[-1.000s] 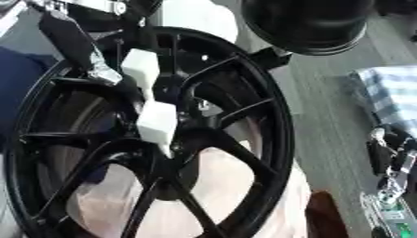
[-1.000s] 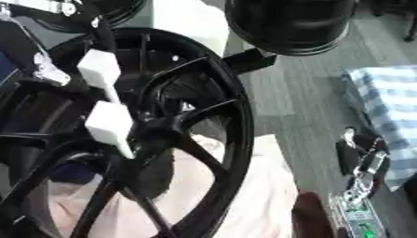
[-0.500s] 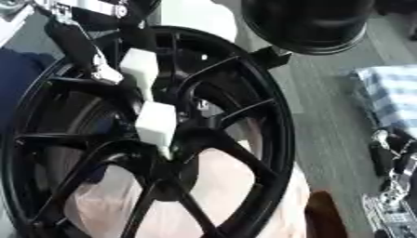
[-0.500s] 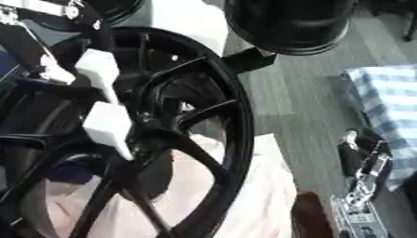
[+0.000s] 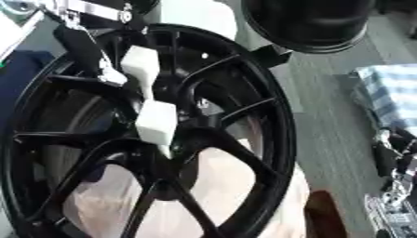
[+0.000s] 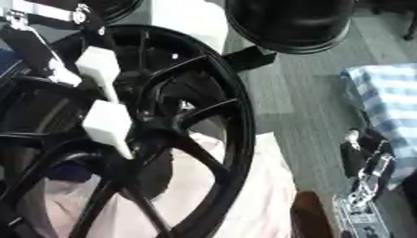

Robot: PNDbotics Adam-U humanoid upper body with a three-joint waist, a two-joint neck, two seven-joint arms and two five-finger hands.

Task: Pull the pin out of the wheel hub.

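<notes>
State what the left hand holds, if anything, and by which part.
Cannot be told: the left hand reaches to the black spoked metal wheel hub, but any hold there is unclear.

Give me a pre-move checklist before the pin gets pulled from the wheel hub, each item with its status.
1. Left hand at the centre of the wheel hub: no, it is over the upper left part of the wheel.
2. Pin visible: cannot tell, white blocks with stems stand at that spot.
3. Fingers closed on the pin: cannot tell.
4. Right hand clear of the hub: ok, it shows near the right edge, apart from the rim.
5. Hub supported: ok, it rests over a pale cloth.
</notes>
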